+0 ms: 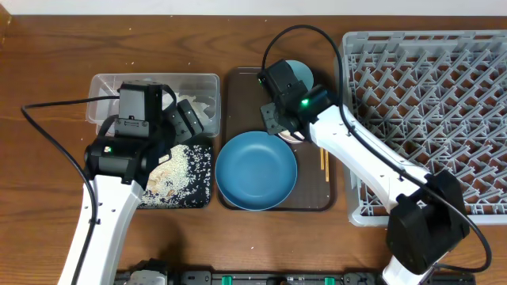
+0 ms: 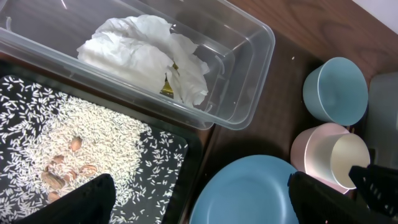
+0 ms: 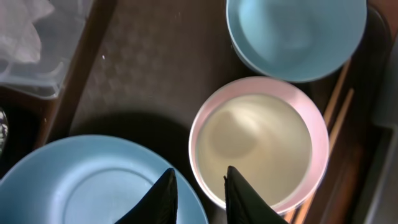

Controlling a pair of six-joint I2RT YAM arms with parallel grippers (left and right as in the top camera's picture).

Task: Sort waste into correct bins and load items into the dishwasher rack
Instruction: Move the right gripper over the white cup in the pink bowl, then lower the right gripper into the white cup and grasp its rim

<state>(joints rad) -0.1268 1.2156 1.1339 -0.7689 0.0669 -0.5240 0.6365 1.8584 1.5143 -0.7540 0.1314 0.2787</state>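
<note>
Seen from overhead, upper left: a clear tub (image 1: 202,79) holding crumpled white tissue (image 2: 146,53). Below it, a black tray (image 1: 204,198) strewn with rice (image 1: 170,178). Centre: an upright deep-blue bowl (image 1: 256,170), with a light-blue bowl (image 3: 295,31) and pink-rimmed bowl (image 3: 258,146) above. Right: a grey pegged rack (image 1: 444,87).

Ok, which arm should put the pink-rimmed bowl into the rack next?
Probably right. The right pincer hangs just over the pink-rimmed bowl, and the rack sits on that side. The left pincer is above the rice tray, farther from both.

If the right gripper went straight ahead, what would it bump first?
Probably the rim of the pink-rimmed bowl: the right gripper straddles it, though depth is unclear.
</note>
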